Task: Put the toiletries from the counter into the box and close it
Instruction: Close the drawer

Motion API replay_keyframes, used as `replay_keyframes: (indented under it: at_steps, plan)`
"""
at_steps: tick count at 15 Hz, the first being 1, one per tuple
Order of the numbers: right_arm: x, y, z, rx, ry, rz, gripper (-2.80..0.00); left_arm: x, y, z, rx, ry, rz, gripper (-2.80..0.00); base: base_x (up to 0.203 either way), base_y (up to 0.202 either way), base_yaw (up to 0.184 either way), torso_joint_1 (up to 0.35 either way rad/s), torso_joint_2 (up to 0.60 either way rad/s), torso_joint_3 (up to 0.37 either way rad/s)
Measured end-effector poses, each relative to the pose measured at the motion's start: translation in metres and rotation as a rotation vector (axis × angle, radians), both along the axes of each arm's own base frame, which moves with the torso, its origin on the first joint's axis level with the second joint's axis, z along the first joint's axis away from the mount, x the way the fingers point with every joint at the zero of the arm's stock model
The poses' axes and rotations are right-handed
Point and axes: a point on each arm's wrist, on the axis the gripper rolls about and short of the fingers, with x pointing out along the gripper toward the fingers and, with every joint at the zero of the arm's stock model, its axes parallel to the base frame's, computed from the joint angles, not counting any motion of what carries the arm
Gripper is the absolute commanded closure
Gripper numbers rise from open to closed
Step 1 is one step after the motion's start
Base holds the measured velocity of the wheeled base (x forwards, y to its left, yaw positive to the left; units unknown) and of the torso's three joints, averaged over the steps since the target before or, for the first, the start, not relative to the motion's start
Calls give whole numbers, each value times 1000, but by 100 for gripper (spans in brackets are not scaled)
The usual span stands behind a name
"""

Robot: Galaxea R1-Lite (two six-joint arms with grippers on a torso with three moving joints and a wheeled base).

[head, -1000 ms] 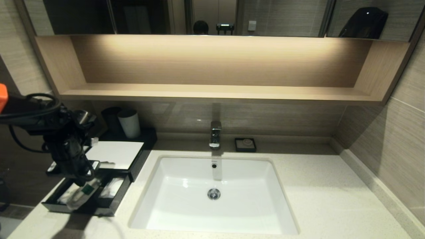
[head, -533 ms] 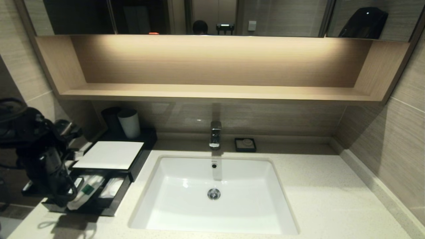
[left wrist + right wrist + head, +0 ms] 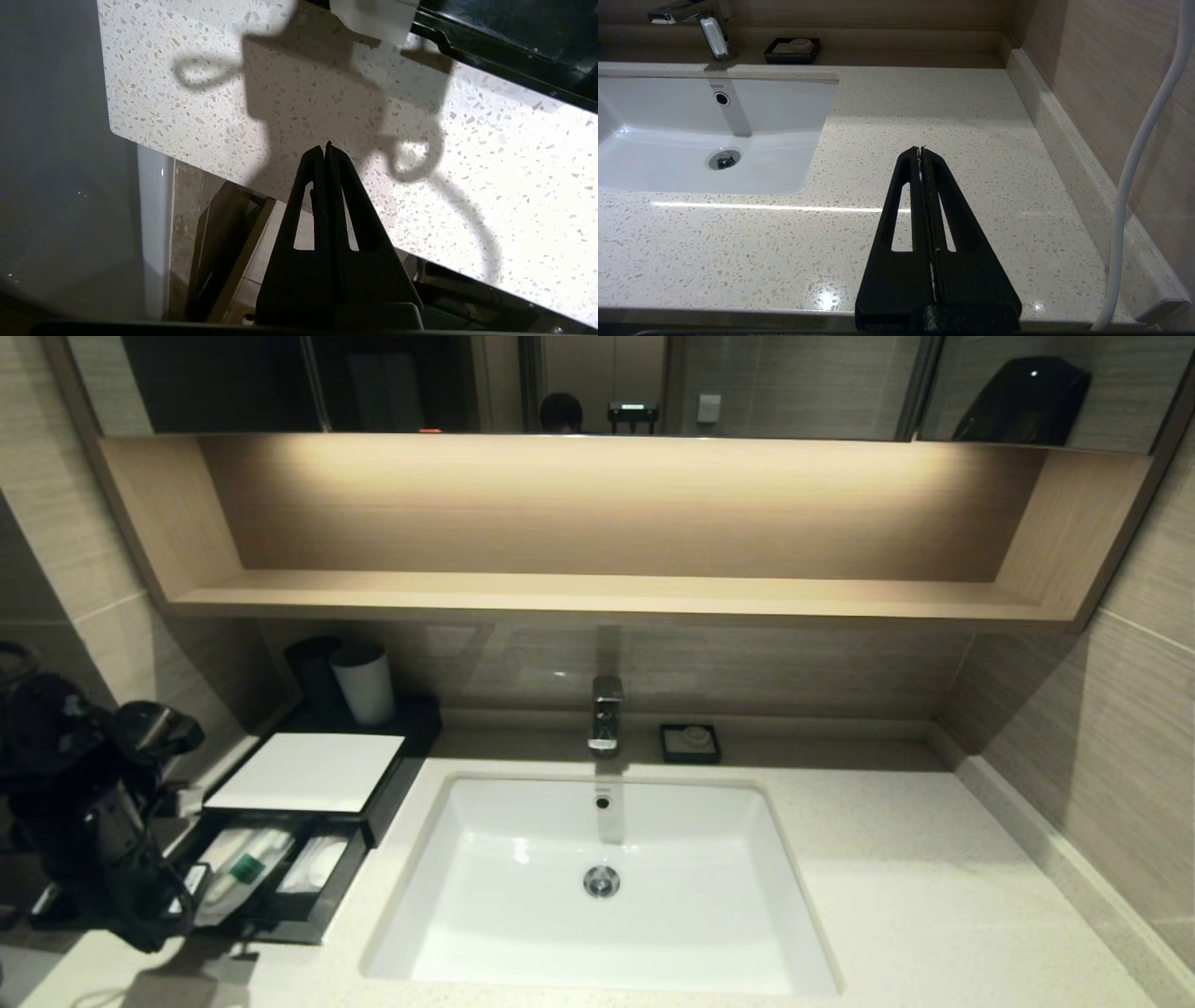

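The box [image 3: 308,771], dark with a flat white top, stands on the counter [image 3: 887,896] left of the sink. Its drawer [image 3: 317,905] is pulled out toward the front. Toiletries [image 3: 245,870] lie inside it: a long packet with a green label and a whitish packet [image 3: 316,861] beside it. My left gripper [image 3: 325,148] is shut and holds nothing. It hangs over the counter's front left corner, just left of the drawer. Over bare counter to the right of the sink, my right gripper [image 3: 920,151] is shut and empty.
A white sink [image 3: 653,812] with a chrome faucet [image 3: 605,712] fills the middle. A light grey cup [image 3: 364,683] stands behind the box, and a black soap dish [image 3: 690,743] sits by the back wall. A wooden shelf [image 3: 607,593] overhangs the rear. The counter's front left edge [image 3: 140,135] drops to the floor.
My left arm has swung left and toward the front, away from above the drawer. The green-labelled packet stays lying in the drawer. The drawer has not moved.
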Motion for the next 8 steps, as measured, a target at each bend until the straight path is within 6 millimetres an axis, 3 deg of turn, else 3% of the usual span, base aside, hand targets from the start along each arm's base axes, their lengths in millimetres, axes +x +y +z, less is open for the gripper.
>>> replay_keyframes:
  at_steps: [8]
  plan:
    - [0,0,0,0,0,0,0,-11,20,-7,7,-29,75,0,0,0,0,0,0,0]
